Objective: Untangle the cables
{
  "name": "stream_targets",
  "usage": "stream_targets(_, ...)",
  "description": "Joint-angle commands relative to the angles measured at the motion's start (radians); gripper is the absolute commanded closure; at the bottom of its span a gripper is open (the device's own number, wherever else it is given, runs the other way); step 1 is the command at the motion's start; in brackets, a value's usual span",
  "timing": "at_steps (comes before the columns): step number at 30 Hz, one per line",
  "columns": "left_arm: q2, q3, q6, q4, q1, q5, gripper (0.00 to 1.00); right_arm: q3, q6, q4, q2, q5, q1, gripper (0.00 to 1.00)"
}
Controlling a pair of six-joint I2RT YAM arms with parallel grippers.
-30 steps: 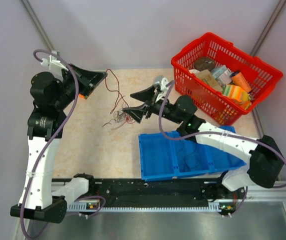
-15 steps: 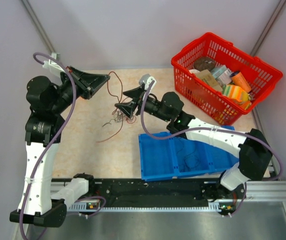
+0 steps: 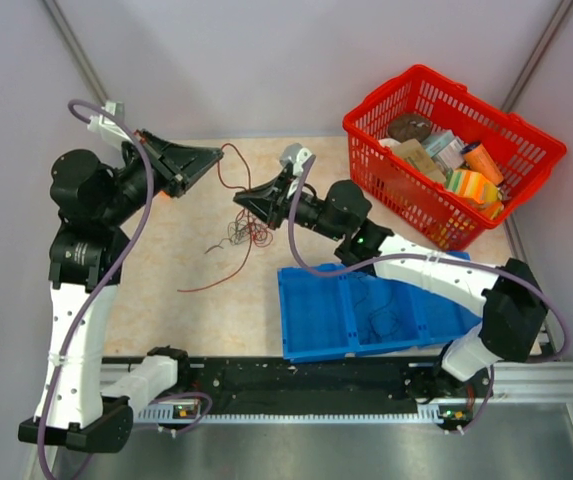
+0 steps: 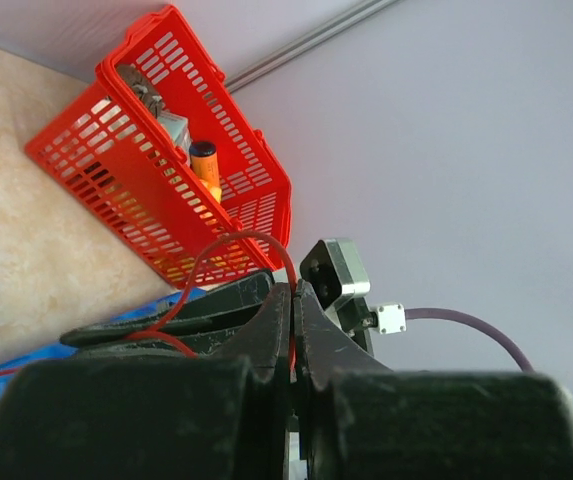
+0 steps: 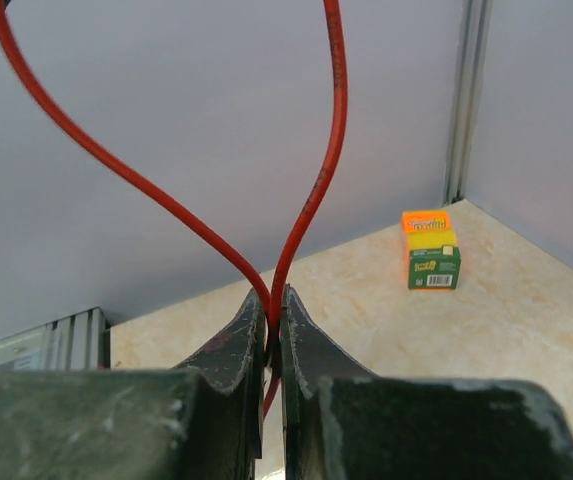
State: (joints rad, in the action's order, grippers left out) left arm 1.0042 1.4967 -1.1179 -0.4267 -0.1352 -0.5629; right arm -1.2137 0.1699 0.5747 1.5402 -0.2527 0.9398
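The cables [image 3: 240, 234] are thin dark red and blackish wires bunched in a small tangle at the middle of the table. One loose strand [image 3: 206, 281] trails toward the near left. A red cable [image 3: 228, 160] rises from my right gripper to my left gripper [image 3: 209, 153], which is shut on it and held above the table. In the left wrist view the red cable [image 4: 234, 238] arcs out of my left gripper [image 4: 294, 292]. My right gripper [image 3: 238, 199] is held high above the table, shut on a fold of the red cable [image 5: 166, 205], pinched at the fingertips of my right gripper [image 5: 274, 298].
A red basket [image 3: 381, 105] full of packaged goods stands at the back right. A blue divided bin [image 3: 306, 330] lies at the near right under my right arm. A small orange and green box [image 5: 430, 250] sits on the table near the wall.
My right gripper has moved left and back toward the left gripper and shut on the red cable. The tangle has shifted and a strand now stretches out to the near left.
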Motion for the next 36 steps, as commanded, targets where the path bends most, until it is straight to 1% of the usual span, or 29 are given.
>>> stream_targets(1,0.007,0.053,0.096,0.036,-0.004,0.004,1.0,0.043,0.043,-0.027,-0.139,0.019,-0.001,1.0)
stream_targets(2,0.007,0.048,0.115,0.036,-0.004,0.009,0.96,0.054,0.045,-0.057,-0.181,0.042,0.001,1.0)
stream_targets(3,0.008,0.043,0.139,0.034,-0.004,0.014,0.84,0.066,0.045,-0.097,-0.218,0.058,0.001,1.0)
stream_targets(5,0.01,0.028,0.2,0.014,-0.004,0.03,0.66,0.106,0.02,-0.153,-0.306,0.105,-0.001,1.0)
stream_targets(7,0.002,-0.005,0.243,0.008,-0.004,0.04,0.54,0.158,-0.004,-0.205,-0.379,0.209,-0.001,1.0)
stream_targets(8,-0.006,-0.018,0.263,0.002,-0.004,0.044,0.4,0.173,-0.006,-0.243,-0.403,0.236,-0.01,1.0)
stream_targets(9,-0.015,-0.039,0.289,-0.01,-0.004,0.052,0.33,0.195,0.006,-0.278,-0.429,0.239,-0.024,1.0)
stream_targets(10,-0.024,-0.053,0.314,-0.018,-0.004,0.064,0.31,0.209,0.017,-0.306,-0.452,0.228,-0.032,1.0)
stream_targets(12,-0.044,-0.081,0.357,-0.046,-0.003,0.087,0.31,0.236,0.025,-0.349,-0.483,0.224,-0.036,1.0)
stream_targets(14,-0.07,-0.11,0.392,-0.066,-0.004,0.104,0.33,0.276,0.045,-0.374,-0.509,0.225,-0.035,1.0)
stream_targets(18,-0.124,-0.174,0.437,-0.07,-0.004,0.116,0.39,0.42,0.097,-0.309,-0.523,0.175,-0.015,1.0)
stream_targets(21,-0.138,-0.188,0.467,-0.098,-0.004,0.112,0.41,0.468,0.098,-0.357,-0.508,0.204,0.025,1.0)
stream_targets(23,-0.142,-0.199,0.483,-0.109,-0.003,0.095,0.41,0.508,0.15,-0.363,-0.529,0.185,0.025,1.0)
stream_targets(25,-0.15,-0.214,0.486,-0.113,-0.004,0.08,0.42,0.549,0.218,-0.396,-0.583,0.248,0.027,1.0)
stream_targets(27,-0.162,-0.239,0.491,-0.11,-0.003,0.066,0.41,0.569,0.291,-0.499,-0.655,0.376,0.025,1.0)
stream_targets(31,-0.203,-0.297,0.495,-0.093,-0.003,0.061,0.41,0.523,0.342,-0.812,-0.758,0.617,0.025,1.0)
stream_targets(33,-0.214,-0.317,0.494,-0.089,-0.003,0.048,0.41,0.508,0.355,-0.915,-0.795,0.674,0.025,1.0)
stream_targets(36,-0.22,-0.34,0.498,-0.086,-0.003,0.021,0.41,0.511,0.384,-1.009,-0.83,0.681,0.025,1.0)
